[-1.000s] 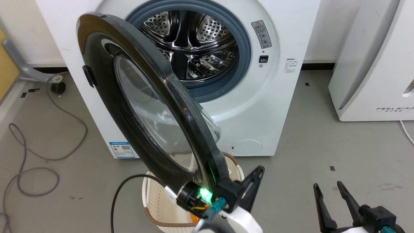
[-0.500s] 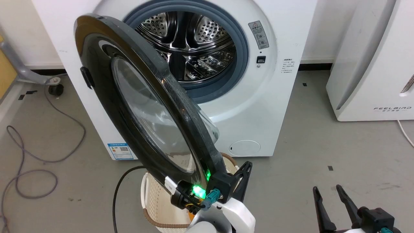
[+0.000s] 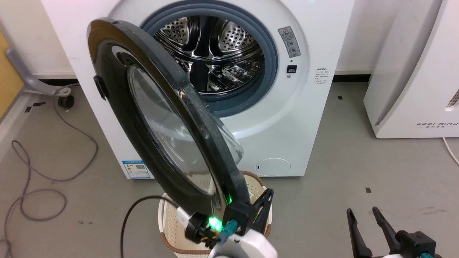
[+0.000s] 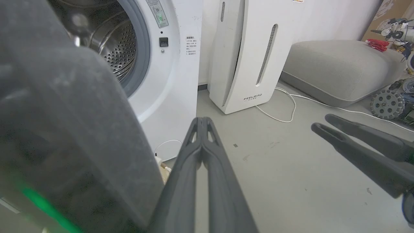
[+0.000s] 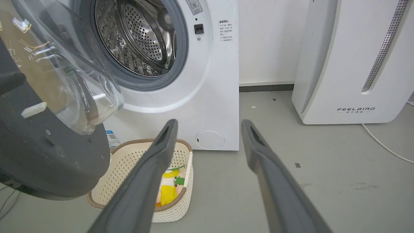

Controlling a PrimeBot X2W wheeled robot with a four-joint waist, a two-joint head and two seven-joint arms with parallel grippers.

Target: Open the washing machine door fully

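Note:
The white washing machine (image 3: 287,125) stands with its steel drum (image 3: 215,50) exposed. Its round black door (image 3: 118,118), with the glass bowl (image 3: 168,132) and a side tab (image 3: 100,87), is swung out toward me, roughly half open. My left gripper (image 3: 268,193) is shut with nothing between its fingers, low at the door's free rim. In the left wrist view the shut left gripper (image 4: 202,120) lies right beside the blurred dark door (image 4: 64,113). My right gripper (image 3: 362,211) is open at the lower right, away from the door (image 5: 48,155).
A cream basket (image 5: 136,158) with yellow cloth inside sits on the floor under the door's lower rim. A white FEELBIRD appliance (image 3: 412,71) stands to the right. Grey cables (image 3: 43,172) loop on the floor at left. A grey cushion (image 4: 339,71) lies further right.
The door's lower rim has swung a little further left, away from the machine's front, and my left gripper has moved left with it. The head camera shifted slightly. The right gripper stays put.

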